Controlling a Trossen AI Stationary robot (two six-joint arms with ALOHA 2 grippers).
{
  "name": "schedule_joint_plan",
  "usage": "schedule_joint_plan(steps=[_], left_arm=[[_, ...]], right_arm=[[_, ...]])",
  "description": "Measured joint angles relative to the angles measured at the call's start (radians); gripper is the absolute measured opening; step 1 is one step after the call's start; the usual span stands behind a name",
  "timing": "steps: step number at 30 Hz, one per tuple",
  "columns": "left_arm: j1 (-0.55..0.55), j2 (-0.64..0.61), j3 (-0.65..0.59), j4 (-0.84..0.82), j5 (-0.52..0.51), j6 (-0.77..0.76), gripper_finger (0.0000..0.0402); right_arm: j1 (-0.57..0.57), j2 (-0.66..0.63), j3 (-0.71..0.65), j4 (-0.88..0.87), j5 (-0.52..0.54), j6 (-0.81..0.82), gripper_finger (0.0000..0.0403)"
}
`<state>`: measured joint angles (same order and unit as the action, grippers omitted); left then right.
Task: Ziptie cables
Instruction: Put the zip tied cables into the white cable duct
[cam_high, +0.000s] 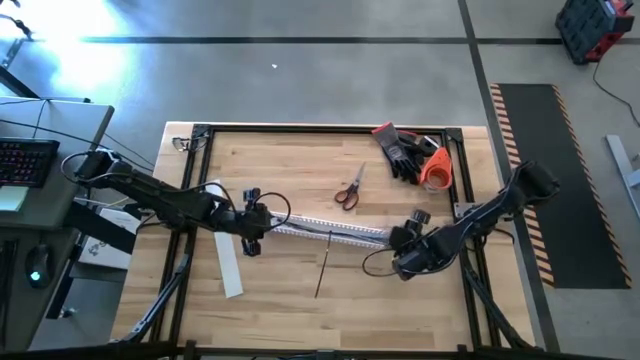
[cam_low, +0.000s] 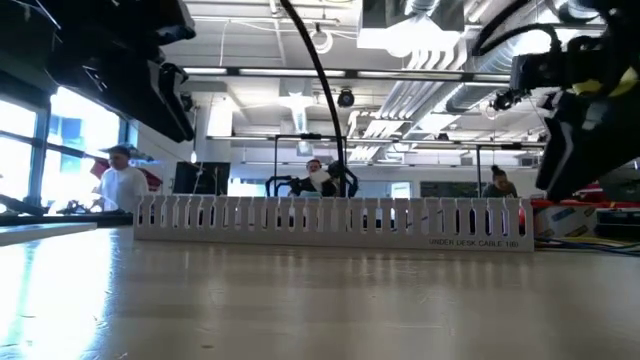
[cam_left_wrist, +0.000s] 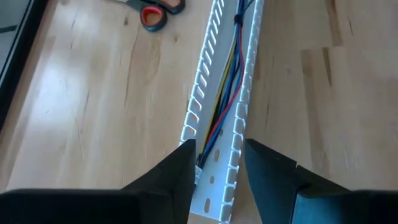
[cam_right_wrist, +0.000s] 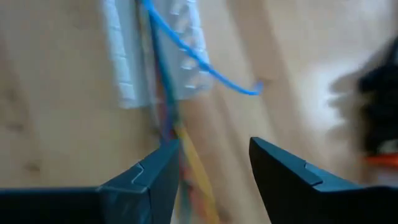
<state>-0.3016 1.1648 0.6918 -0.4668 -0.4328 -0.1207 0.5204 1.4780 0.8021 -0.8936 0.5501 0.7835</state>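
Note:
A white comb-slotted duct (cam_high: 325, 232) lies across the table's middle. Inside it run the cables (cam_left_wrist: 227, 93), which show here as red, blue, yellow and black wires. A dark band (cam_left_wrist: 239, 18) circles them farther along. A thin dark strand (cam_low: 325, 90) rises from the duct's middle. My left gripper (cam_left_wrist: 219, 171) is open and hovers over the duct's left end (cam_left_wrist: 214, 199), one finger on either side. My right gripper (cam_right_wrist: 214, 162) is open at the duct's right end (cam_right_wrist: 158, 74). There the wires (cam_right_wrist: 186, 149) come out and pass between its fingers. One blue wire (cam_right_wrist: 211, 71) curves off sideways. My right gripper has the coloured wires (cam_right_wrist: 180, 134) running between its open fingers, close to one finger (cam_right_wrist: 155, 177). I cannot tell whether they touch it.
Red-handled scissors (cam_high: 348, 188) lie beyond the duct. Dark gloves and an orange object (cam_high: 435, 172) sit at the far right corner. A flat white strip (cam_high: 228, 262) lies near the left arm. Bare wood spreads along the near side. People stand in the room behind.

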Motion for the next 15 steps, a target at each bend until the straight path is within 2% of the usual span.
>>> schedule_joint_plan(steps=[3,6,10,15], left_arm=[[0.0,0.0,0.0,0.0,0.0,0.001,0.0119],[0.0,0.0,0.0,0.002,0.001,-0.006,0.0119],[0.0,0.0,0.0,0.017,0.004,-0.008,0.0119],[0.0,0.0,0.0,0.016,0.01,-0.008,0.0119]], right_arm=[[-0.084,0.006,-0.001,-0.023,0.001,-0.172,0.0155],[-0.17,0.017,-0.001,0.034,-0.006,-0.346,0.0138],[-0.252,0.044,-0.001,0.129,-0.078,-0.584,0.0118],[-0.291,0.097,-0.001,0.186,-0.1,-0.706,0.0088]])
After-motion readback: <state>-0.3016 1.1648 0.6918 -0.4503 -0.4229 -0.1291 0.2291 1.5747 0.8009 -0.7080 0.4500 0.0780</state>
